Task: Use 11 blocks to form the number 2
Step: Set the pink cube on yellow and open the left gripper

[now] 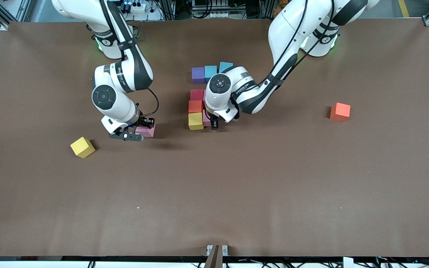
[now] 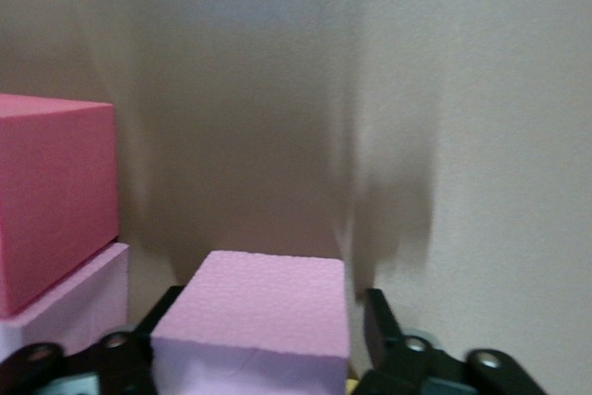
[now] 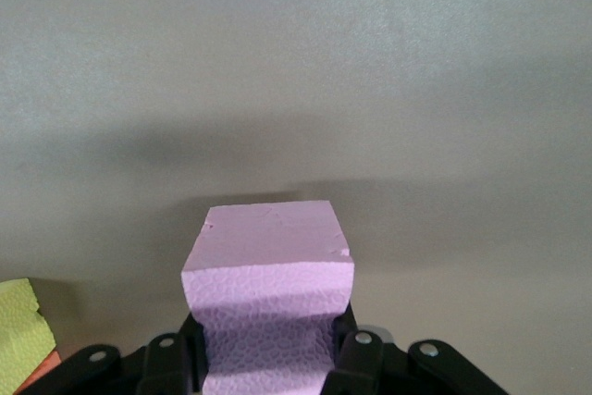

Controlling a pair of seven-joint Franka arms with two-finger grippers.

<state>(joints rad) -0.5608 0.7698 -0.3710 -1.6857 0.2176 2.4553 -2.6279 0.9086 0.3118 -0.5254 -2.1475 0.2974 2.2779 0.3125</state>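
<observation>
Both grippers sit on pink blocks: the right gripper (image 1: pixel 137 131), toward the right arm's end of the table (image 1: pixel 237 193), is clenched on a pink block (image 1: pixel 146 130), its sides pinched in where the right wrist view shows the fingers (image 3: pixel 356 358) pressing. The left gripper (image 1: pixel 212 123) is down at the partly built number 2 (image 1: pixel 199 98) near the table's middle, straddling another pink block (image 2: pixel 259 321) with a fingertip (image 2: pixel 384 321) standing slightly clear of its side, so the grip looks released. By this judgement the step in hand is seating that block beside the yellow block (image 1: pixel 196 121) at the digit's nearest row; next the left gripper should lift straight up without nudging the row, and the right should carry its block over. Only the left wrist view shows the red block (image 2: pixel 51 201) stacked against a pink neighbour; only the front view shows the loose yellow cube (image 1: pixel 82 147) and the loose orange cube (image 1: pixel 340 111).
</observation>
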